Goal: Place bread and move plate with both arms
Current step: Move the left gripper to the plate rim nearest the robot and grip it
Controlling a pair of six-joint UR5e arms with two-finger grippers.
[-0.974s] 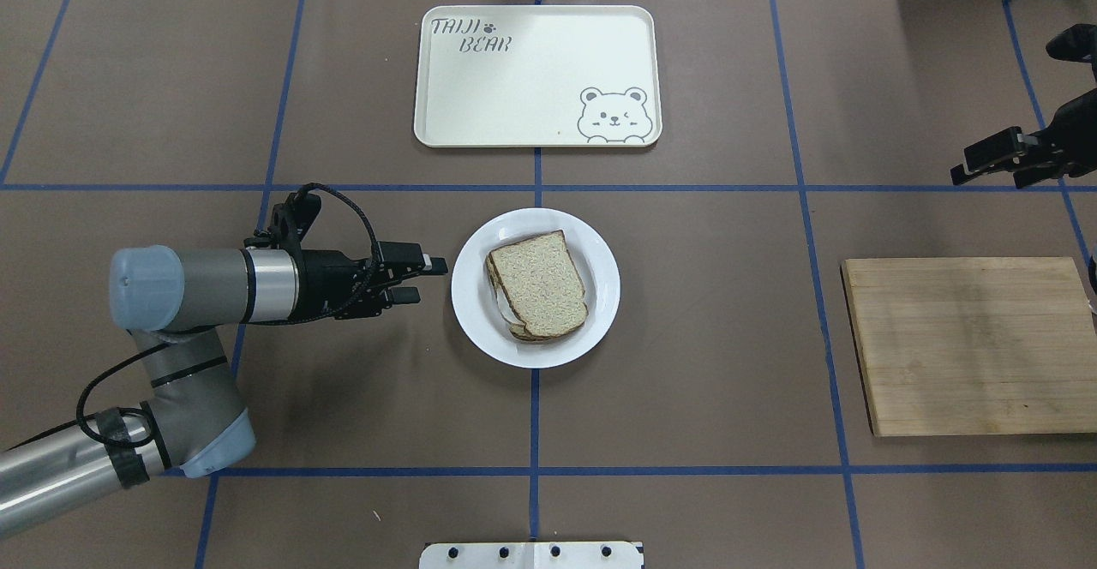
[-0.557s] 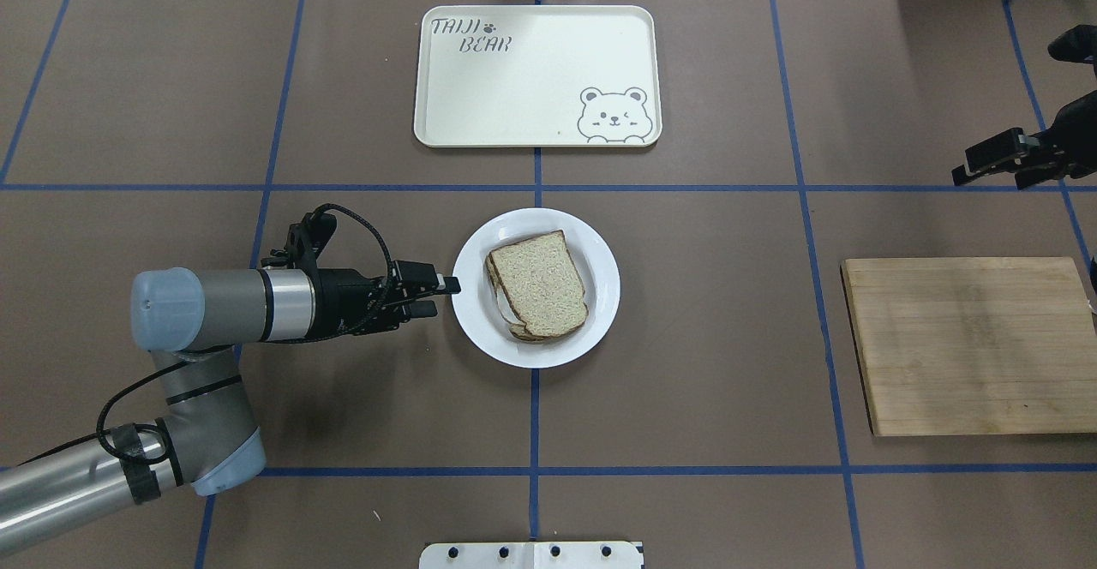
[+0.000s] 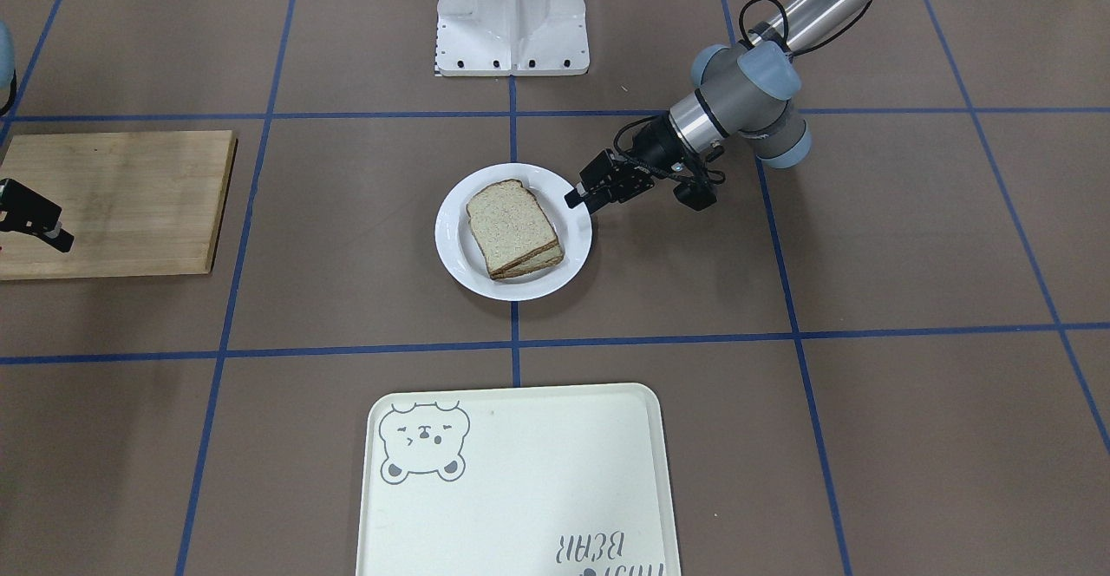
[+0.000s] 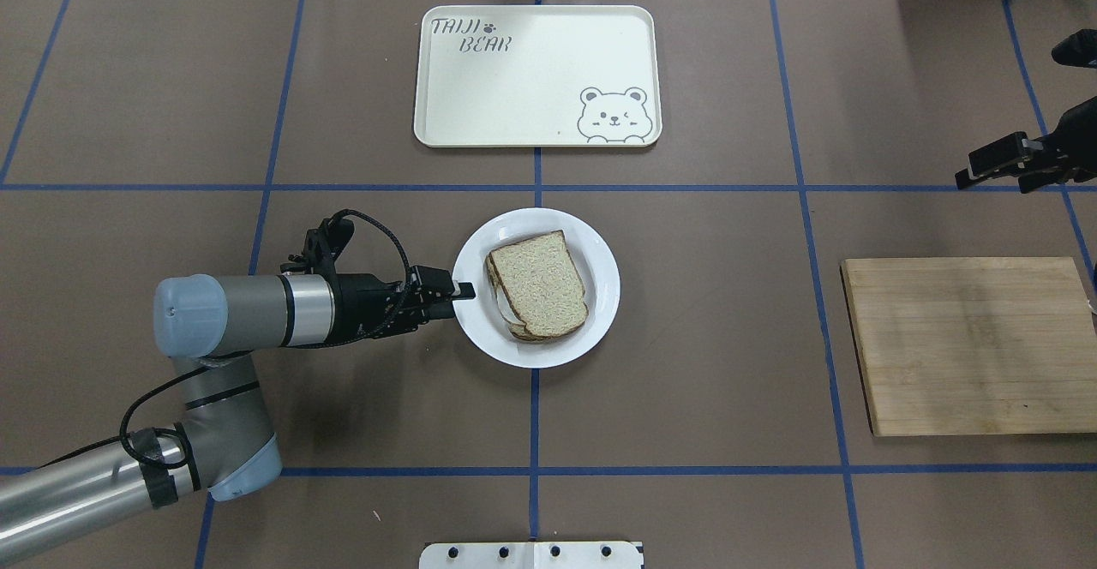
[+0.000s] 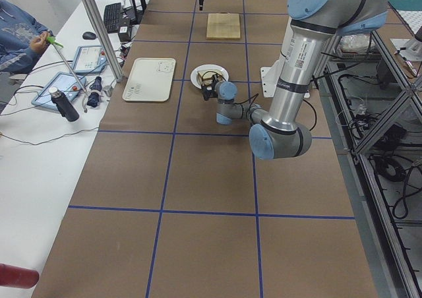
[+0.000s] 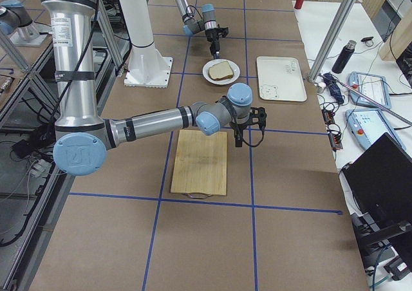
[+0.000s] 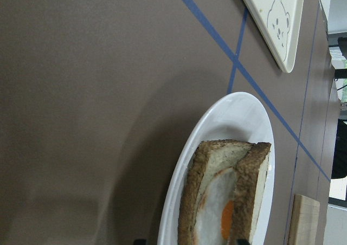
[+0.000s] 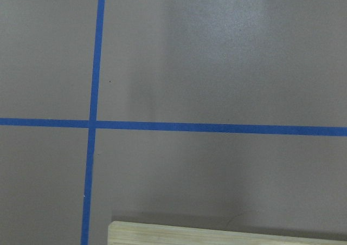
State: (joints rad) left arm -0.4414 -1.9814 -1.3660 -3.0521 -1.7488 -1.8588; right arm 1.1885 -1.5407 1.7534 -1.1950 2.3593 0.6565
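The bread [image 4: 538, 282] [image 3: 512, 227] lies flat on another slice in the middle of the white plate [image 4: 604, 290] [image 3: 451, 238]. In the left wrist view, egg white and yolk [image 7: 219, 218] show between the two slices. My left gripper [image 4: 463, 295] [image 3: 574, 199] is open at the plate's left rim. One finger reaches over the rim, and the rim sits between the jaws. My right gripper [image 4: 986, 176] [image 3: 52, 233] hovers open and empty far to the right, beyond the wooden board.
A cream bear tray [image 4: 536, 76] lies beyond the plate. A wooden cutting board [image 4: 973, 346] lies at the right. The robot's base plate [image 4: 531, 554] sits at the near edge. A person [image 5: 20, 37] sits at the side desk.
My left gripper has slid right from beside the plate until its fingers reach the rim. The right gripper has stayed in place.
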